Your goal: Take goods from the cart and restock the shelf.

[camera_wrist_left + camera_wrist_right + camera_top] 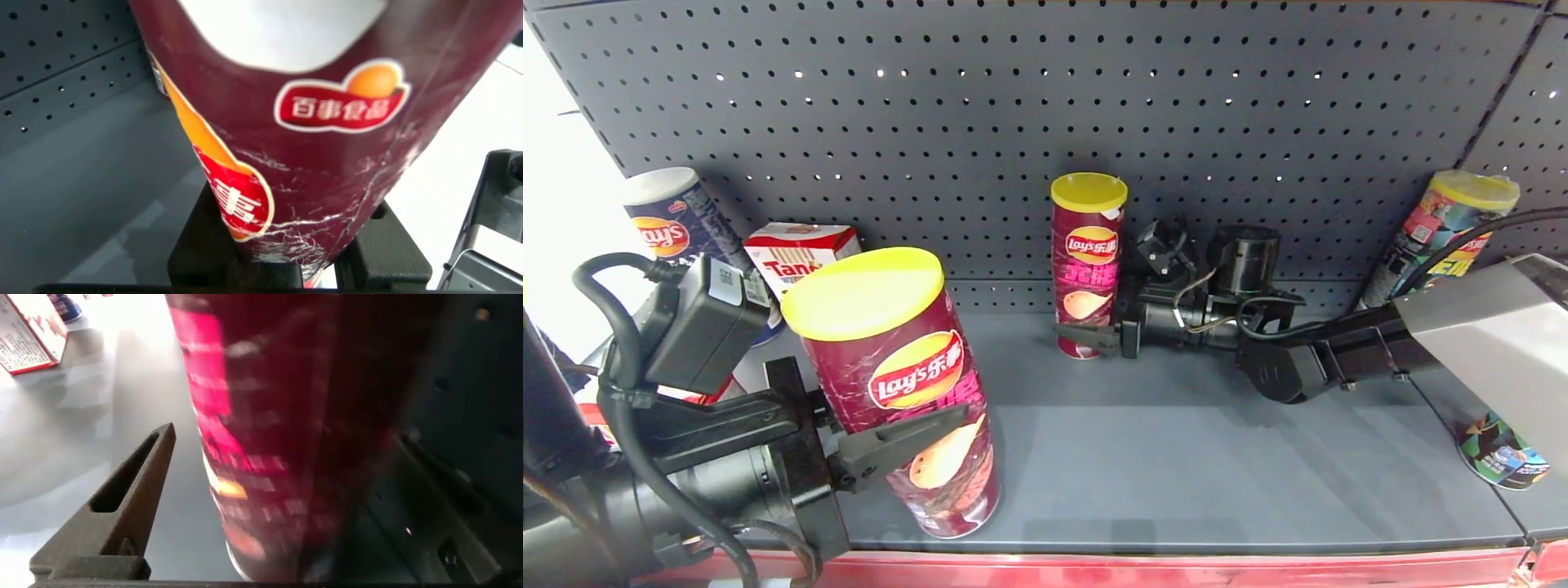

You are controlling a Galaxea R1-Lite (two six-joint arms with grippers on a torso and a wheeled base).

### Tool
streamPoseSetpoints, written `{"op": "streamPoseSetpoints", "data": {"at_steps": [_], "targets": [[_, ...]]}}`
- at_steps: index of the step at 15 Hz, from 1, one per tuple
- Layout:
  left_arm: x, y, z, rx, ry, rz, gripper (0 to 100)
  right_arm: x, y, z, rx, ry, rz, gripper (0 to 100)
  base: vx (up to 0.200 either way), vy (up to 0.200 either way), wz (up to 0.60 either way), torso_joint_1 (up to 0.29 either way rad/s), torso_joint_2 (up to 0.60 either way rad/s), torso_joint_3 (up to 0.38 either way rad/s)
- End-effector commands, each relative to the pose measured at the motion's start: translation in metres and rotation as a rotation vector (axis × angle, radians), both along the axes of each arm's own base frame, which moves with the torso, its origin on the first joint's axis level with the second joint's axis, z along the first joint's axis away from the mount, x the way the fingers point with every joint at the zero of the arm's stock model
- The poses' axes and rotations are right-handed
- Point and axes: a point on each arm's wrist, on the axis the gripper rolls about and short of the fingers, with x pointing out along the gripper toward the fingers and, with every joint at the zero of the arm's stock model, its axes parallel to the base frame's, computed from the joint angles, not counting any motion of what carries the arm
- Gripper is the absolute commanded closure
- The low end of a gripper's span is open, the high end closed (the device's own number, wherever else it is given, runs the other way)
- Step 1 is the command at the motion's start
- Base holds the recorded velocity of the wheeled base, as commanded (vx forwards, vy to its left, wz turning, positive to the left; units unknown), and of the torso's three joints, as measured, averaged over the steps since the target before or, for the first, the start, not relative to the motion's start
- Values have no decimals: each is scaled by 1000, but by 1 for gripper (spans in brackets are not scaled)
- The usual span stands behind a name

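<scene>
The left tool is closed on the front chip can, a maroon tube with a yellow lid. The can is gripped around its lower half and is tilted, its lid leaning towards the left arm. Its base is seen at the front edge of the shelf; whether it rests on the shelf cannot be told. In the left wrist view the same can is seen clamped between the two dark fingers, and its wrapper is scuffed with white scratches.

The right tool is placed around the lower part of the rear chip can, which stands upright on the shelf just in front of the pegboard. The jaws are held open: in the right wrist view a clear gap is seen between one finger and the can. Contact on the other side cannot be made out.

Beyond the left tool, towards the pegboard, a red and white box and a blue can with a white lid are found close together. Well to the outer side of the right tool, a multicoloured can with a yellow lid is leaned against the pegboard. Another patterned can is partly seen under the right arm.
</scene>
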Motion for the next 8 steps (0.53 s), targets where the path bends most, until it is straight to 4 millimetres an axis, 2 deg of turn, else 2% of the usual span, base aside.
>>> {"op": "streamPoseSetpoints", "data": {"at_steps": [1,2,3,8], "targets": [[1,0,-1,2,3,1,100,5,4,-7,-2,4,9,0,0,0,0,0,0,0],[2,2,0,2,0,13,100,5,4,-7,-1,4,13,0,0,0,0,0,0,0],[2,2,-1,3,3,15,100,6,4,-6,2,0,15,100,0,0,0,0,0,0],[5,1,-1,-3,-5,15,100,3,2,4,12,-18,33,100,0,0,0,0,0,0]]}}
